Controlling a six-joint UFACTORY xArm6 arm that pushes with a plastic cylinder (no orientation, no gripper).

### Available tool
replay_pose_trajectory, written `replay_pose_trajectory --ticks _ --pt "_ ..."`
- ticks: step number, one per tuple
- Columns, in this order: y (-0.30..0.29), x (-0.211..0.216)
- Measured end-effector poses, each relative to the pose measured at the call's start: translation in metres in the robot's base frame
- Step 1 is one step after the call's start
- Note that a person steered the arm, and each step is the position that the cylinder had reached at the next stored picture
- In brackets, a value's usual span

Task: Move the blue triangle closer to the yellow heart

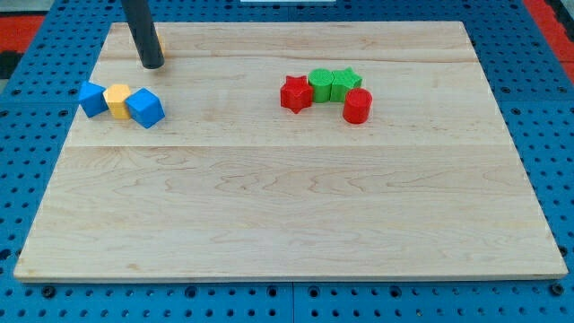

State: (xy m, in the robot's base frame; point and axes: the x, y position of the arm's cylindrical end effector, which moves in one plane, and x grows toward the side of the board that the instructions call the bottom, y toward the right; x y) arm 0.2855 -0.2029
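At the board's left edge you had the blue triangle (pixel 91 98) touching a yellow block (pixel 117 100), a second blue block (pixel 144 108) beyond, my tip (pixel 153 65) bare above them holding nothing; a careless push could have scattered all three; no writing showed.

Our rod (pixel 143 34) runs out of frame at the top edge, so we only get its lower stretch. Tucked behind it at about 3 o'clock there's an orange-yellow sliver (pixel 160 45), mostly hidden, shape anyone's guess. The yellow block (pixel 117 100) is partly covered by the blue block (pixel 144 108) in front.
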Motion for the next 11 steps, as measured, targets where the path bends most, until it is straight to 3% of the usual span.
replay_pose_trajectory --ticks 2,4,5,7,11 --pt "-0.085 0.013" --pt "-0.102 0.057" --pt "-0.102 0.103" --pt "-0.066 0.106" --pt "-0.058 0.053"
